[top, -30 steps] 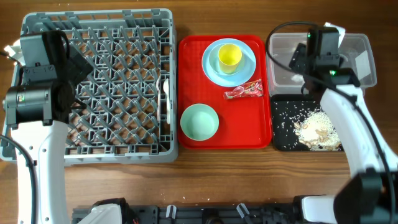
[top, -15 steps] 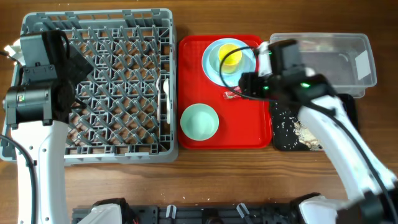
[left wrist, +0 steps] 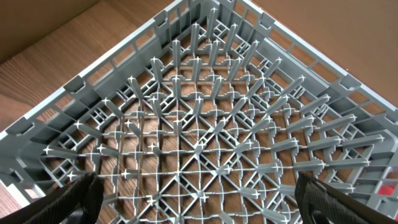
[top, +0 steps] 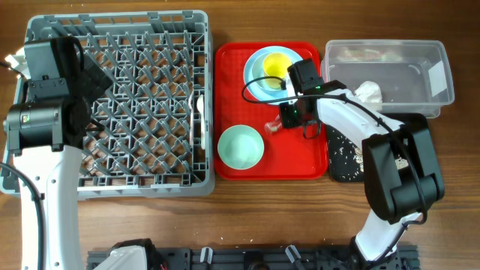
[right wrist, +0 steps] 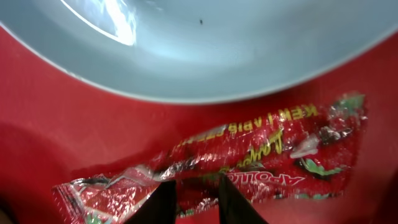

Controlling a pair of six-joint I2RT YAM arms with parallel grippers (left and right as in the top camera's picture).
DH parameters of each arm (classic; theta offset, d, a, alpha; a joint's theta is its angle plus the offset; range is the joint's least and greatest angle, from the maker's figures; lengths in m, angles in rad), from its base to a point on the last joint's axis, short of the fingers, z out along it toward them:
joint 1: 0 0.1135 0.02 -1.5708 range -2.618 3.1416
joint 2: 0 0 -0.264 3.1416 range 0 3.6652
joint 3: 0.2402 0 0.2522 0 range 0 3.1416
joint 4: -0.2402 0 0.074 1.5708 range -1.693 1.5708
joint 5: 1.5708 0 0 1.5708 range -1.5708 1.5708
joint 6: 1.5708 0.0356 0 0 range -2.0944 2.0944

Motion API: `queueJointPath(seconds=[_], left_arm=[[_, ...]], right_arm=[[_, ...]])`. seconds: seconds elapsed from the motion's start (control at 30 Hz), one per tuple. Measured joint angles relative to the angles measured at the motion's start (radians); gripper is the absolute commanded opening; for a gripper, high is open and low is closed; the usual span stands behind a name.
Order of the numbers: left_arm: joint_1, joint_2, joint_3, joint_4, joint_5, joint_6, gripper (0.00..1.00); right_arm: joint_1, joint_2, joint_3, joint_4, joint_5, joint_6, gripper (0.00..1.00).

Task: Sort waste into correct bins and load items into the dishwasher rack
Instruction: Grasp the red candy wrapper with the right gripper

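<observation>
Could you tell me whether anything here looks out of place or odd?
The crinkled red-and-white wrapper lies on the red tray just beside the light blue plate, the only waste among the dishes there. White grains lie scattered on the black tray, but nothing looks tipped or damaged.

Crinkled red-and-white wrapper (right wrist: 280,155) lies flat on the red tray (right wrist: 62,143), just beside the light blue plate (right wrist: 205,43).

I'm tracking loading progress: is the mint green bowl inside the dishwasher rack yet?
No, the mint green bowl sits on the red tray, outside the dishwasher rack and to its right in the overhead view.
</observation>
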State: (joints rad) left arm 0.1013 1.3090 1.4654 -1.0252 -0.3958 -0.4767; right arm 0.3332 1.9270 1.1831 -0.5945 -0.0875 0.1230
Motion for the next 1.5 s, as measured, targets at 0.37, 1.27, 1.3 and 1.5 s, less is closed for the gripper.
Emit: queueJointPath(seconds=[0.37,1.27,1.3,1.5], left_arm=[[0.0,0.0,0.0,0.0,0.0,0.0,1.0],[0.0,0.0,0.0,0.0,0.0,0.0,1.0],[0.0,0.0,0.0,0.001,0.0,0.0,1.0],[0.0,0.0,0.0,0.0,0.0,0.0,1.0]], right_arm=[[0.0,-0.026,-0.001,-0.318,0.034,0.145,0.29],[0.0,-0.001,0.009,-0.047,-0.122,0.949,0.33],[0.0,0.004,0.013,-0.048,-0.122,0.952,0.17],[0.005,0.016,0.02,-0.151,-0.115,0.884,0.04]])
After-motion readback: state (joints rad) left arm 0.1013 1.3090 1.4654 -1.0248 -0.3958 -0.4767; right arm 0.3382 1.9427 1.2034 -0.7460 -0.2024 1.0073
